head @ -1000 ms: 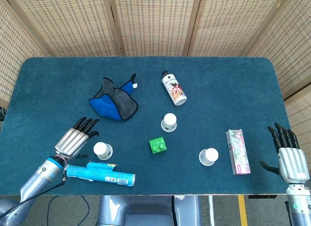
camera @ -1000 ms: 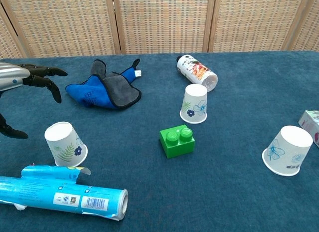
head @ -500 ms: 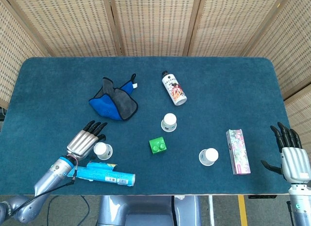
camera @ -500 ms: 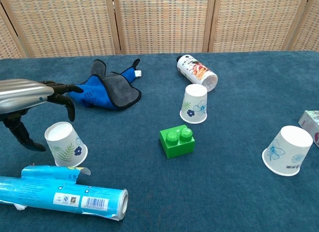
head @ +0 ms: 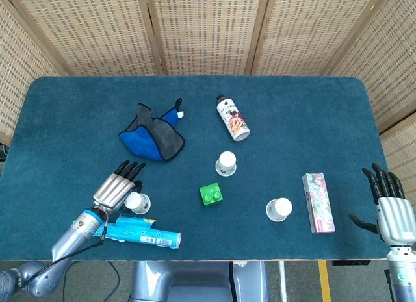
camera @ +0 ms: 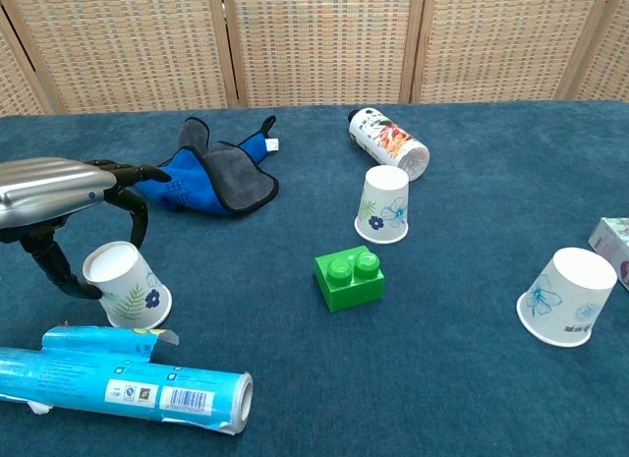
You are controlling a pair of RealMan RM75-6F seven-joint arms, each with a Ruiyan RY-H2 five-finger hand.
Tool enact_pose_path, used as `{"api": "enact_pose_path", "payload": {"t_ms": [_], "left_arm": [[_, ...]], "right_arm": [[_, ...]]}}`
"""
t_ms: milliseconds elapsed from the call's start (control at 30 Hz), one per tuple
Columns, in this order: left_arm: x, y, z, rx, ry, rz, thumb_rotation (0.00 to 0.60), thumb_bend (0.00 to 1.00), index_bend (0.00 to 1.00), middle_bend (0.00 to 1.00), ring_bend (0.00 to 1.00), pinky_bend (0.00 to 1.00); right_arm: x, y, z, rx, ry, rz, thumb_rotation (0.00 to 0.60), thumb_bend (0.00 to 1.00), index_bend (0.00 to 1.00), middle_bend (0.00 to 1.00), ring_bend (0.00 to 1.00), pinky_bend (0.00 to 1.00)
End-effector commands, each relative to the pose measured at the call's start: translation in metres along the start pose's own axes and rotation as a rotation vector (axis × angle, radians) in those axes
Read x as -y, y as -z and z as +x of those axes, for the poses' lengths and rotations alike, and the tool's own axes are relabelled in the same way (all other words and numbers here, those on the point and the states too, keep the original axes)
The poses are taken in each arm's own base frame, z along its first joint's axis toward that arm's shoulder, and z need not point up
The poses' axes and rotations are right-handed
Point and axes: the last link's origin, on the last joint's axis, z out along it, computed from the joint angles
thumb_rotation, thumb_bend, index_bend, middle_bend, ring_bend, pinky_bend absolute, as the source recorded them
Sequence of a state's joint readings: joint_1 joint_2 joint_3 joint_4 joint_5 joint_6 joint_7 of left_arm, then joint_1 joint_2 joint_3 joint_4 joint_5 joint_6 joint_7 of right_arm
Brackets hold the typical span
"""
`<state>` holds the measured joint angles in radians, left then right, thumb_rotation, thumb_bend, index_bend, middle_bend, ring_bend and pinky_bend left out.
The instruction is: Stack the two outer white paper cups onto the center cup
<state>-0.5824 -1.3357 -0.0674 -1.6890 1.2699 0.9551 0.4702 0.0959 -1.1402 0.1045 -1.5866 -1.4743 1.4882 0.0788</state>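
Observation:
Three upturned white paper cups stand on the blue table. The left cup (head: pixel 137 202) (camera: pixel 127 285) sits under my left hand (head: pixel 117 188) (camera: pixel 61 186). That hand arches over it with fingers spread, and the thumb reaches down to the cup's left side. A gap shows between the fingers and the cup's top. The center cup (head: pixel 225 163) (camera: pixel 384 205) and the right cup (head: pixel 279 209) (camera: pixel 565 297) stand alone. My right hand (head: pixel 392 210) hovers open past the table's right edge, seen only in the head view.
A green brick (camera: pixel 349 277) lies between the left and center cups. A blue tube (camera: pixel 118 376) lies just in front of the left cup. A blue-grey cloth (camera: pixel 206 177) and a bottle (camera: pixel 389 141) lie further back. A patterned box (head: pixel 318 202) lies right of the right cup.
My left hand has moved right and down until it arches over the left cup, with the thumb coming in at the cup's side. The cup shifted slightly left. The right hand stayed where it was.

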Motion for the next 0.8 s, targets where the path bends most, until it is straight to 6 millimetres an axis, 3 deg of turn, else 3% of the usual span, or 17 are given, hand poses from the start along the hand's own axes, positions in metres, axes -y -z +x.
{"api": "enact_pose_path", "payload": {"t_ms": [33,233,500,633,800], "left_arm": [[-0.001,0.000,0.011,-0.031,0.008,-0.004,0.600,0.15,0.47,0.00,0.00,0.00],[-0.008,-0.012,0.042,-0.114,0.019,-0.012,0.600,0.15,0.48,0.00,0.00,0.00],[-0.030,-0.053,0.081,-0.215,0.029,-0.030,0.600,0.15,0.49,0.00,0.00,0.00],[-0.058,-0.097,0.101,-0.270,0.062,-0.083,0.600,0.15,0.49,0.00,0.00,0.00],[-0.076,-0.121,0.108,-0.279,0.070,-0.117,0.600,0.15,0.49,0.00,0.00,0.00]], "right_arm": [[0.001,0.000,-0.001,0.004,0.000,0.003,0.600,0.07,0.09,0.00,0.00,0.02],[-0.003,-0.003,0.000,0.005,-0.013,-0.010,0.600,0.07,0.09,0.00,0.00,0.02],[-0.014,-0.012,-0.001,0.015,-0.023,-0.057,0.600,0.07,0.09,0.00,0.00,0.02],[-0.025,-0.023,-0.006,0.036,-0.016,-0.113,0.600,0.07,0.09,0.00,0.00,0.02],[-0.034,-0.029,-0.009,0.042,-0.012,-0.153,0.600,0.07,0.09,0.00,0.00,0.02]]}}
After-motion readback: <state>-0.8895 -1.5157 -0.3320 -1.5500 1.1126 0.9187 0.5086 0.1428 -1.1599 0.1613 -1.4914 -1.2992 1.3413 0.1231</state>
